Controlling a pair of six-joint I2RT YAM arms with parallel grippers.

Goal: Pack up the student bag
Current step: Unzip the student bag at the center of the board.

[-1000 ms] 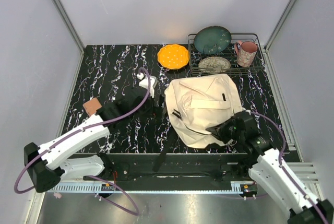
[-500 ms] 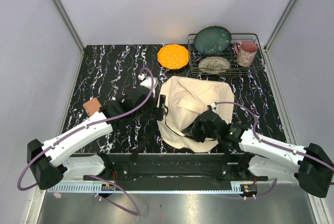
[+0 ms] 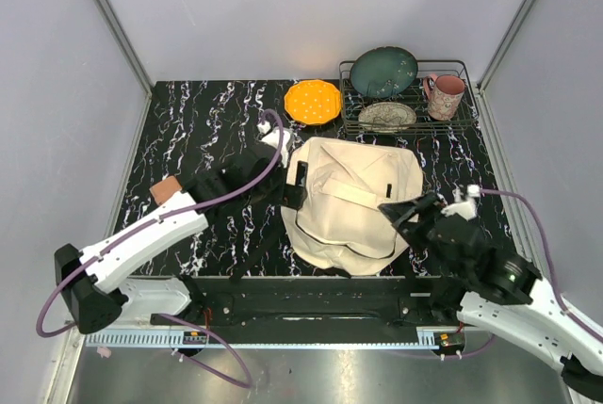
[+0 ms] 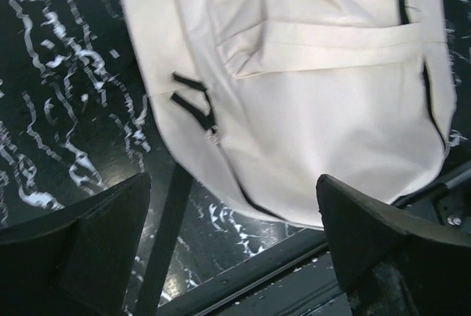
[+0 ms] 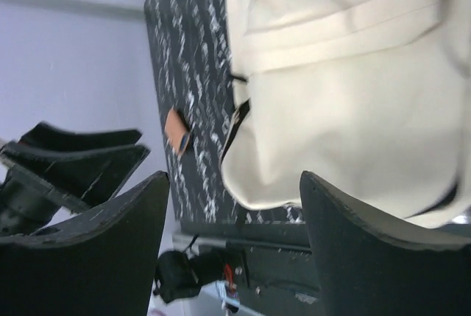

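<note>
student bag (image 3: 350,220) cream | table (image 3: 188,131) black, white-veined | plate (image 3: 313,101) orange

Left gripper (image 3: 294,187) hangs over the student bag's (image 3: 349,220) left edge, fingers spread wide; right gripper (image 3: 403,213) at its right edge, fingers parted, empty.

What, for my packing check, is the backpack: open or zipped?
Appears shut: the student bag lies flat, zipper line closed, no interior showing.

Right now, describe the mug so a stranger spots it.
Find the wire rack at the far right corner of the table. The mug stands at its right end, next to a teal plate; it alone is pink with a handle.
</note>
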